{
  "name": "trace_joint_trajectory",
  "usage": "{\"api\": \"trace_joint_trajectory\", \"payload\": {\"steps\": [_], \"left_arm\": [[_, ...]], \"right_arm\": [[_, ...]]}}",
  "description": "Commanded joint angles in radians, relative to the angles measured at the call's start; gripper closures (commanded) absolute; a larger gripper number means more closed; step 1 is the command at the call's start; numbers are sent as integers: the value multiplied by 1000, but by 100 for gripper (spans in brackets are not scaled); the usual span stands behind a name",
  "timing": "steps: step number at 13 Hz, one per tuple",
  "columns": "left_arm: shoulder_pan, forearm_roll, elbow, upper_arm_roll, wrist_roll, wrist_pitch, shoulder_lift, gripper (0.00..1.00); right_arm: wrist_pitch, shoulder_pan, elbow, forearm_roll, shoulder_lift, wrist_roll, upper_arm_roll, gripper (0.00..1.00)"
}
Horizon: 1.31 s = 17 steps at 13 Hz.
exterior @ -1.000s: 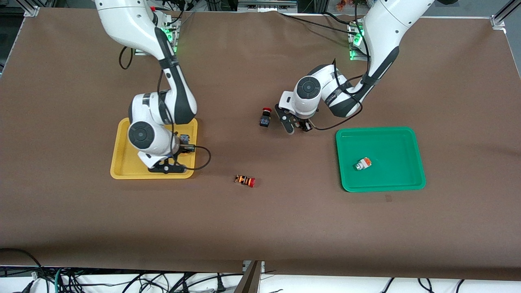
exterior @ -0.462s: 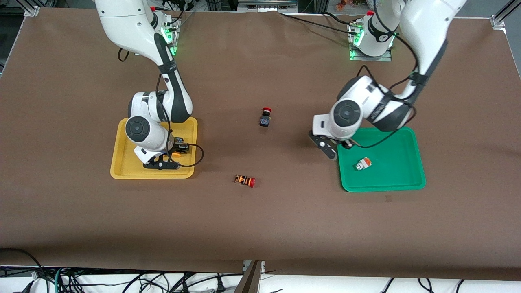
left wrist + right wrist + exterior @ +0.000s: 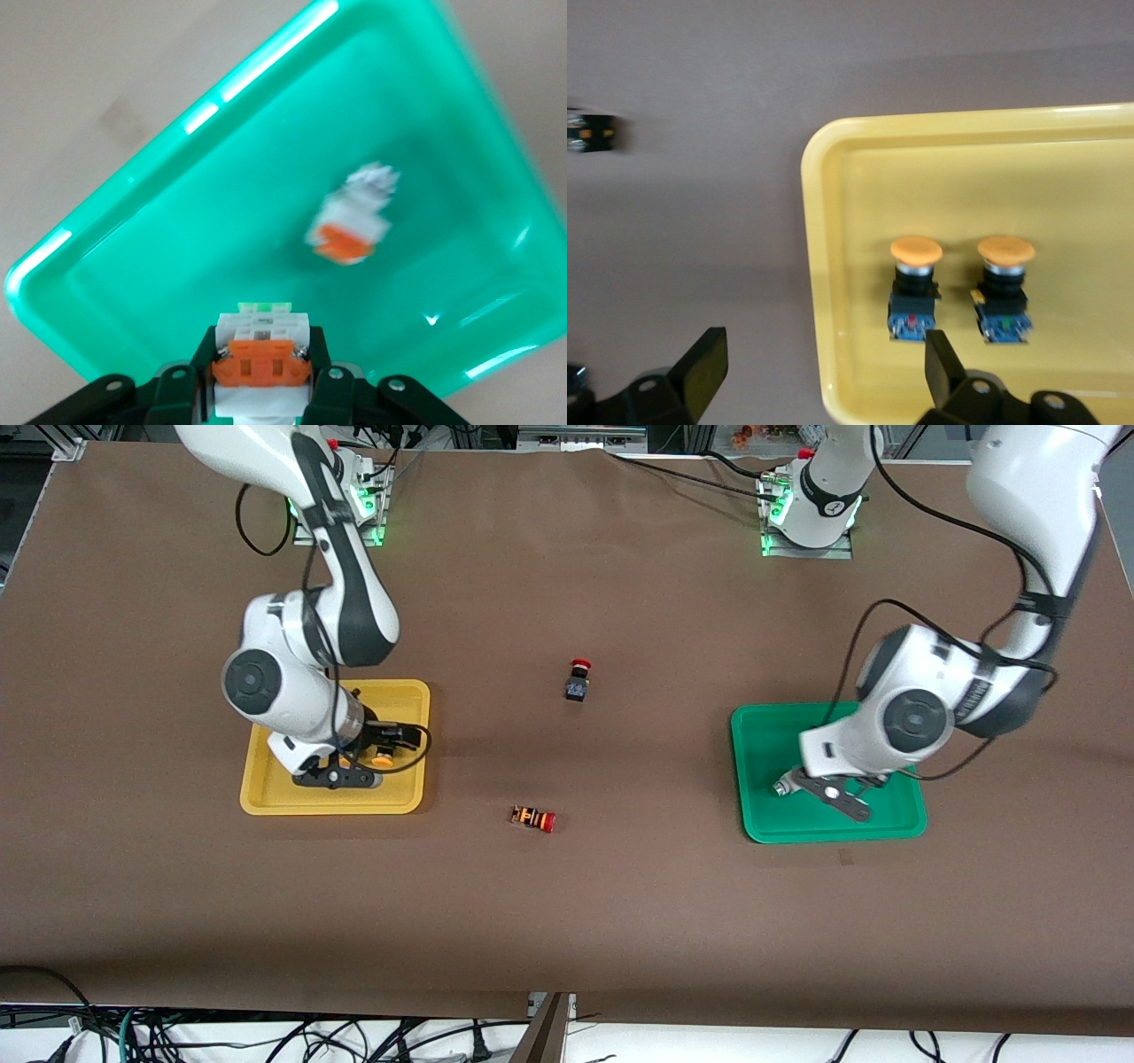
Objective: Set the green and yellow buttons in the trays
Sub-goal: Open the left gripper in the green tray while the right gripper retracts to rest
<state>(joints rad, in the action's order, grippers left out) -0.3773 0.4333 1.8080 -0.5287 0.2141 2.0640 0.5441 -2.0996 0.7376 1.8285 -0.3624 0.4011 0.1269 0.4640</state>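
My left gripper [image 3: 837, 795] hangs over the green tray [image 3: 771, 735] and is shut on a white-and-silver button with an orange block [image 3: 261, 367]. A second white-and-silver button [image 3: 353, 221] lies in this tray [image 3: 177, 230]; it also shows beside the gripper in the front view [image 3: 780, 786]. My right gripper [image 3: 337, 778] is open and empty over the yellow tray [image 3: 266, 804]. In the right wrist view the gripper [image 3: 824, 359] straddles the tray's rim [image 3: 813, 266]. Two black-bodied buttons with orange-yellow caps [image 3: 915, 288] [image 3: 1005, 288] lie side by side in that tray.
A black-bodied switch with a red cap [image 3: 578, 680] stands mid-table between the trays. An orange-striped switch with a red cap [image 3: 533, 817] lies nearer the front camera. Brown cloth covers the table.
My left arm carried the white-and-silver button from mid-table to over the green tray. My right gripper let go of a yellow-capped button in the yellow tray and rose nearly straight up.
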Motion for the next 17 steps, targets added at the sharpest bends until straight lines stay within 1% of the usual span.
{"api": "trace_joint_trajectory", "payload": {"steps": [1, 2, 3, 4, 5, 6, 8, 9, 10, 11, 12, 13, 14, 15, 17], "left_arm": [[-47, 25, 1, -17, 33, 53, 63, 100], [-52, 25, -1, -17, 33, 57, 79, 100], [-54, 27, -1, -14, 36, 65, 91, 97], [-55, 27, -2, -5, 37, 76, 99, 80], [-57, 25, -10, -4, 40, 73, 96, 1], [-58, 13, -10, -14, 36, 62, 77, 0], [-57, 5, -21, -68, 21, 21, -16, 0], [-57, 5, -48, -89, 25, -22, -65, 0], [-57, 5, -79, -114, 24, -80, -94, 0], [-57, 5, -140, -144, 25, -157, -125, 0], [-57, 5, -215, -160, 34, -244, -141, 0], [-55, -11, -296, -174, 36, -295, -141, 0], [-57, -78, -361, -184, 31, -335, -141, 0], [-58, -118, -418, -183, 30, -387, -141, 0], [-58, -119, -488, -177, 30, -481, -145, 0]], "right_arm": [[71, 12, 23, 109, -138, 56, 9, 1], [113, 12, 23, 150, -190, 57, 7, 1], [162, 12, 23, 192, -246, 59, 7, 1], [209, 12, 21, 242, -296, 60, 5, 1], [245, 11, 11, 287, -347, 60, -2, 1], [281, 9, 2, 313, -378, 60, -4, 1], [357, 6, -43, 324, -406, 50, 5, 1], [387, 5, -64, 326, -406, 48, 5, 1], [409, -30, -87, 330, -404, 48, -11, 1], [415, -112, -95, 336, -403, 34, -80, 1], [412, -239, -97, 336, -403, 1, -190, 1], [409, -377, -97, 336, -401, -25, -321, 1], [411, -514, -106, 336, -398, -33, -444, 1], [415, -587, -126, 338, -392, -36, -512, 1], [418, -587, -175, 341, -374, -36, -515, 1]]}}
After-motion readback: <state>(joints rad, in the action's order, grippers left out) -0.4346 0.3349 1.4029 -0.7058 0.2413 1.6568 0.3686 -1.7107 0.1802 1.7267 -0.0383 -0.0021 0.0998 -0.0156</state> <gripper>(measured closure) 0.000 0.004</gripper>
